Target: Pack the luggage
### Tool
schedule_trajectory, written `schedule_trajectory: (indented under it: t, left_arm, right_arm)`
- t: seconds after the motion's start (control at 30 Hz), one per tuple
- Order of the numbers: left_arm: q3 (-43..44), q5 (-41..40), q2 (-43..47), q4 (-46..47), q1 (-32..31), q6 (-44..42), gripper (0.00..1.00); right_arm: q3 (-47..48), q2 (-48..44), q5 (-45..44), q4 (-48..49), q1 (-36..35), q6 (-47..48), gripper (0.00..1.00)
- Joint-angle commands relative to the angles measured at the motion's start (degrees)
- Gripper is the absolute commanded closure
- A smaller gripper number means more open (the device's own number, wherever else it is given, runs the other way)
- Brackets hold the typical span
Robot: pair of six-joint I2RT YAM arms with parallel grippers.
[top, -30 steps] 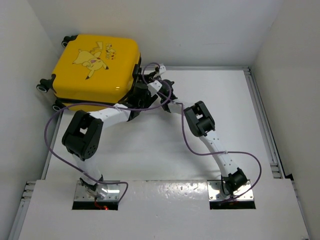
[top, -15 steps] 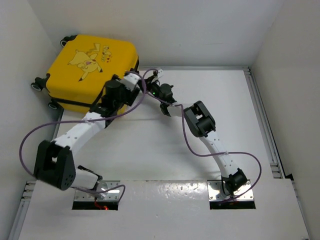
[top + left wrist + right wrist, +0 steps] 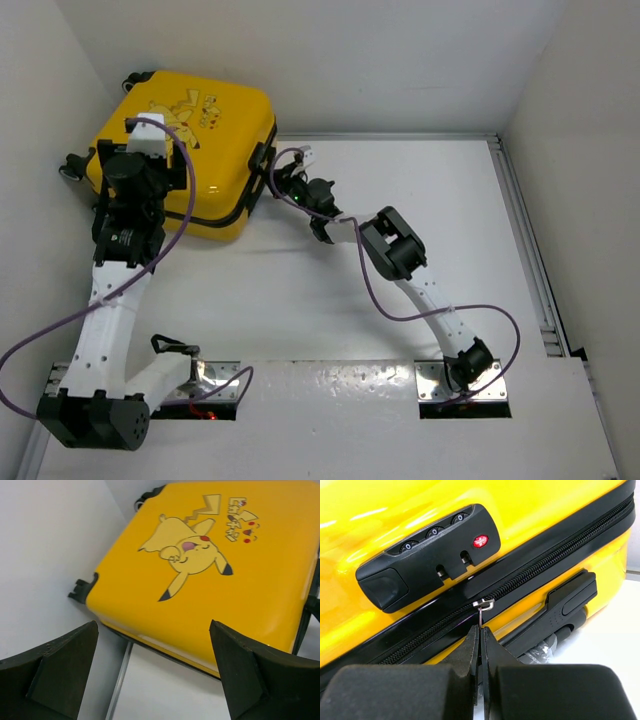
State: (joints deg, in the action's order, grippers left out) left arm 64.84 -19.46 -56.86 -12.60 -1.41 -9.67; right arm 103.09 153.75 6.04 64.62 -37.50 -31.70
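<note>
The luggage (image 3: 215, 130) is a yellow hard-shell suitcase with a Pikachu drawing (image 3: 192, 555). It lies closed and flat in the table's back left corner. My left gripper (image 3: 128, 205) hovers above its near left corner, open wide with nothing between the fingers (image 3: 154, 627). My right gripper (image 3: 283, 183) is at the suitcase's right side, shut (image 3: 480, 630) on the thin metal zipper pull (image 3: 480, 616). The pull hangs from the slider on the black zipper seam (image 3: 545, 562), just below the combination lock (image 3: 427, 555).
The left wall (image 3: 40, 120) stands close to the suitcase's wheels (image 3: 70, 166). A black carry handle (image 3: 567, 600) sits below the zipper. Purple cables (image 3: 375, 290) loop off both arms. A metal rail (image 3: 528, 250) runs along the table's right edge.
My left arm swung left from the suitcase's right side to its near left corner and opened wider. The suitcase shifted a little left. My right gripper followed, still shut on the pull.
</note>
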Motion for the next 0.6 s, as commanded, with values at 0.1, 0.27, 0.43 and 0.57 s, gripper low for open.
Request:
schedule_trajectory:
  t: [0.1,0.27,0.43,0.57]
  left_arm:
    - [1.52,-2.25,5.27,-6.02,2.82,1.41,0.01]
    - [1.52,-1.72,9.04,-8.32,5.53,1.41,0.01]
    - [1.52,-1.72,12.38,-10.25,7.29,0.36,0.01]
    - [1.52,-0.58,14.66,-10.78,7.83,0.36,0.01]
  right_arm:
    - [-0.78,-3.72,8.37,-3.45,-10.66,-1.61,1.00]
    - [-1.93,-5.92,10.48,-2.22,-14.62,-1.61,1.00]
    - [-4.90,-9.96,11.62,0.06,-19.19,-1.61,1.00]
    - [-14.01,-16.97,11.36,3.23,-21.48,-1.08,1.00]
